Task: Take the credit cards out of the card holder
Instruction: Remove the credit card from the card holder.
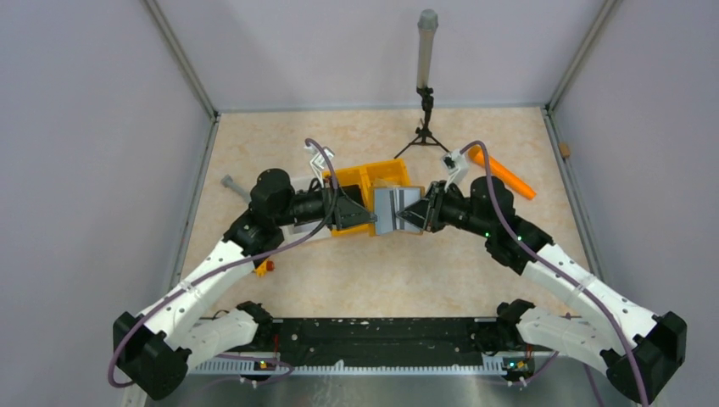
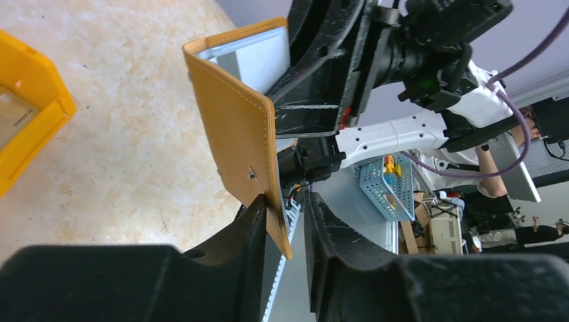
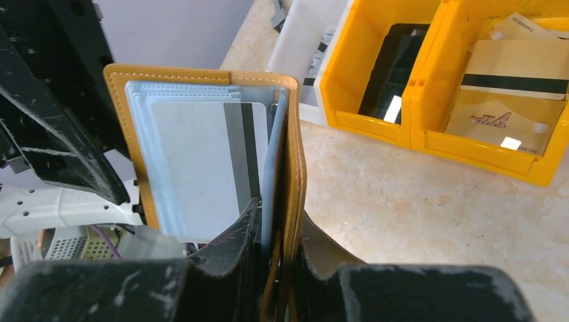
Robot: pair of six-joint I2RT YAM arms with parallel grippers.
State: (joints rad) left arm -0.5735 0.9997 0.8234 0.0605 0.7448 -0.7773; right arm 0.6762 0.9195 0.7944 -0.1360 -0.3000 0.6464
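The tan card holder (image 1: 392, 212) hangs open above the table between my two grippers. In the right wrist view my right gripper (image 3: 278, 215) is shut on one leather flap of the card holder (image 3: 293, 154). Beside that flap, a pale grey credit card (image 3: 194, 161) with a dark stripe sits in a clear sleeve. In the left wrist view the other flap of the holder (image 2: 235, 127) reaches between the fingers of my left gripper (image 2: 285, 201). It rests against one finger, with a gap to the other, so the jaws stand open. A pale card edge (image 2: 258, 57) shows inside the fold.
Two joined orange bins (image 1: 373, 178) stand just behind the holder; one bin (image 3: 496, 157) holds loose cards (image 3: 516, 67), the other a black item (image 3: 392, 74). An orange stick (image 1: 504, 174) lies back right, a small tripod (image 1: 424, 127) at the back, a grey object (image 1: 233, 185) left.
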